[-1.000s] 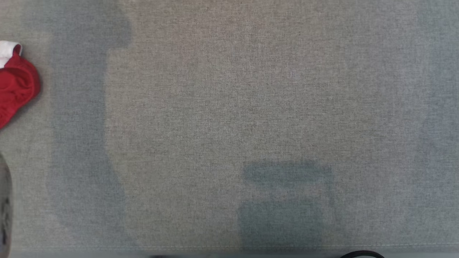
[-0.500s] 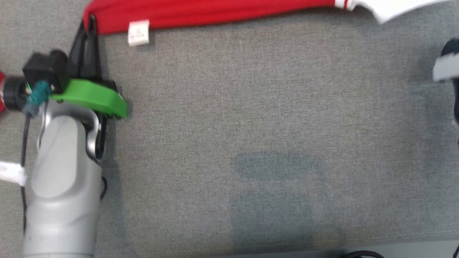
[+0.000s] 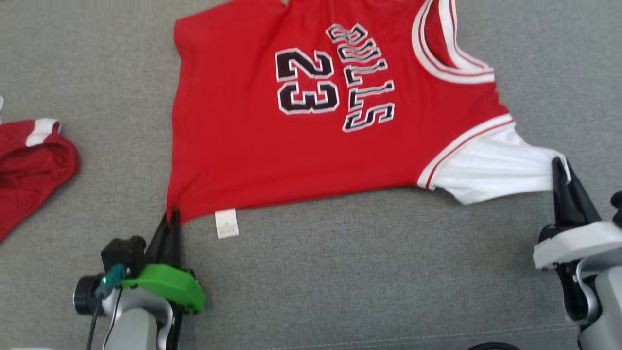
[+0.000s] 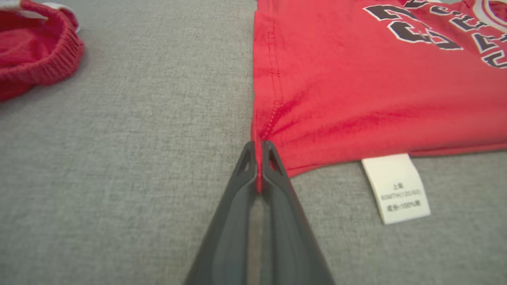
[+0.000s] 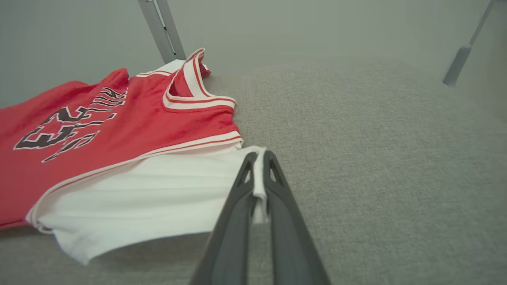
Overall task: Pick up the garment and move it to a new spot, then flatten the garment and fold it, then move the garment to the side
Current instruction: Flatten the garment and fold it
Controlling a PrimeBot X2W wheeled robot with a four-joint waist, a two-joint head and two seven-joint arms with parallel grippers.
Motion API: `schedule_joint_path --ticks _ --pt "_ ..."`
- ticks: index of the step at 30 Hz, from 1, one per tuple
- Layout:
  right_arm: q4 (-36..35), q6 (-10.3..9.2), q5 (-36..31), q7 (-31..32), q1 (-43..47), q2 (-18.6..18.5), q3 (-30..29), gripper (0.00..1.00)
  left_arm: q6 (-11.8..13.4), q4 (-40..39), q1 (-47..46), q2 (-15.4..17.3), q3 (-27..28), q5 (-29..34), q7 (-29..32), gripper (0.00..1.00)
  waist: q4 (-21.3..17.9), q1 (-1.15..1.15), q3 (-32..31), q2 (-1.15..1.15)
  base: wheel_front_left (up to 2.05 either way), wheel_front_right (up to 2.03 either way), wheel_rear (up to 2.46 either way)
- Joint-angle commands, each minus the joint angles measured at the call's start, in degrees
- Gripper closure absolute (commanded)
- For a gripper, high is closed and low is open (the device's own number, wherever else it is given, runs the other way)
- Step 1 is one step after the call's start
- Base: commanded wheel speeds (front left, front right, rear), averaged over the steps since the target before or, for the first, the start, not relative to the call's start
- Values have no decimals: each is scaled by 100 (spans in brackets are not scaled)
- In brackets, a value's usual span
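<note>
The garment [image 3: 311, 121] is a red jersey with "23" and "BULLS" in black and a white sleeve [image 3: 491, 170], spread across the grey cloth surface. My left gripper [image 3: 172, 216] is shut on its near left hem corner; the left wrist view shows red cloth [image 4: 356, 99] pinched between the fingers of my left gripper [image 4: 258, 148]. My right gripper [image 3: 559, 165] is shut on the tip of the white sleeve, and in the right wrist view white cloth [image 5: 158, 194] hangs between the fingers of my right gripper [image 5: 259, 158]. A white care label [image 3: 226, 223] sticks out from the near hem.
A second red piece of clothing with white trim [image 3: 29, 165] lies crumpled at the left edge. The grey cloth surface [image 3: 364, 272] stretches open between my two arms. Two metal posts [image 5: 160, 27] stand beyond the far edge in the right wrist view.
The garment has come down from the head view's top edge towards me and now lies spread out. Both grippers came nearer with it. A second ago my left arm showed at the left.
</note>
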Motion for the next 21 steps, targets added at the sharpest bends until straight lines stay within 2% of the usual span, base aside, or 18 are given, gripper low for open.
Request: schedule_joint_path --ticks 1,11,21 --pt "14 -16 7 -16 247 16 -35 100 6 79 345 28 74 35 12 100 -22 0 -922 0 0 0 0" --pt "86 -16 157 -17 1625 107 217 100 -6 85 1677 -8 268 -21 10 100 9 0 -1914 0 0 0 0" --pt "-96 -16 242 -17 2274 66 304 100 45 -151 2151 -7 296 -220 8 100 51 0 -2044 0 0 0 0"
